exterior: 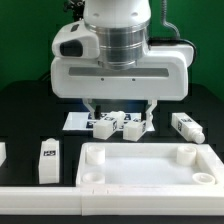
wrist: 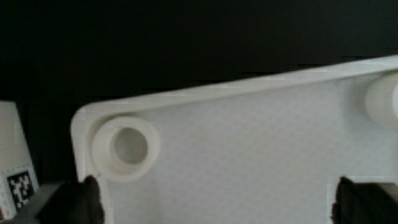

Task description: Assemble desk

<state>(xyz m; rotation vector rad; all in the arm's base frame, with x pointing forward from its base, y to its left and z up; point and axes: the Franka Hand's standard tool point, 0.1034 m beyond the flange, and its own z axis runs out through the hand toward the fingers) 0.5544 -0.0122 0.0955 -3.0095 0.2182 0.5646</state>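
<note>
Claw (exterior: 122, 112) spread wide, holding nothing, hanging low over two legs (exterior: 105, 123) that lie side by side on the counter (exterior: 25, 100). Desk slab (exterior: 150, 170) lies flat just in front, its visible sockets (wrist: 128, 148) unfilled. Risk: the two legs have only a small gap between them, so closing on one may shove or trap its neighbour and skew the grip
</note>
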